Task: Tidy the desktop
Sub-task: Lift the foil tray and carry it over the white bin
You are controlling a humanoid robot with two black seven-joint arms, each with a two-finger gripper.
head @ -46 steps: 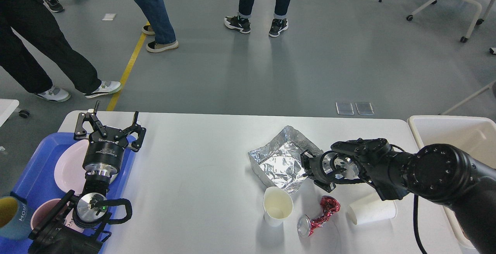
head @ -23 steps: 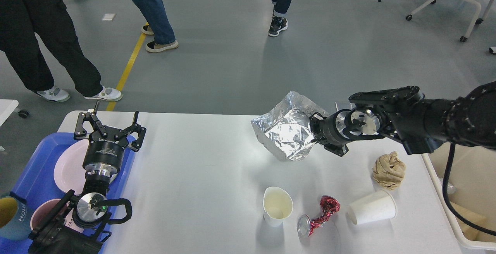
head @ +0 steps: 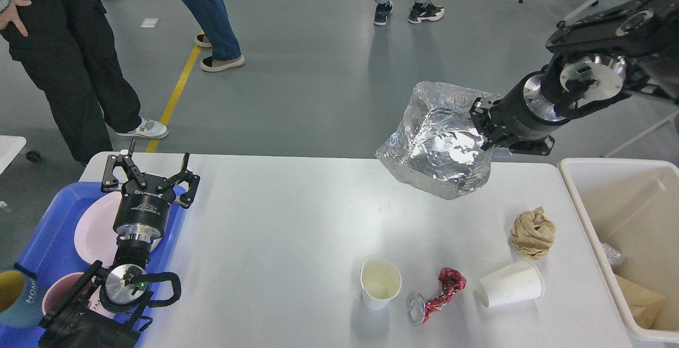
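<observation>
A: Right gripper (head: 479, 121)?
B: Clamped on the right edge of a crumpled silvery plastic bag, held up in the air, clear of the worktop (head: 276, 231).

A: Below that gripper?
B: A wad of brown paper (head: 533, 232), resting on the white surface. Lower and a little left, a paper cup on its side (head: 509, 290), mouth turned right. Just left of that, a crushed red can (head: 436, 295), then an upright paper cup (head: 380, 283), close but apart.

A: To its right?
B: A cream bin (head: 575, 199) against the worktop's right edge, some brown paper and a bit of clear wrap inside.

A: Left gripper (head: 148, 170)?
B: Far off to the left of the right one, fingers spread wide, holding nothing, poised over a pink plate (head: 93, 228) on the blue tray (head: 48, 236). Nearer the arm's base, a second pink dish (head: 55, 295) and a blue mug (head: 13, 297).

A: Beyond the worktop?
B: Grey floor, a yellow line, legs of several people standing.
</observation>
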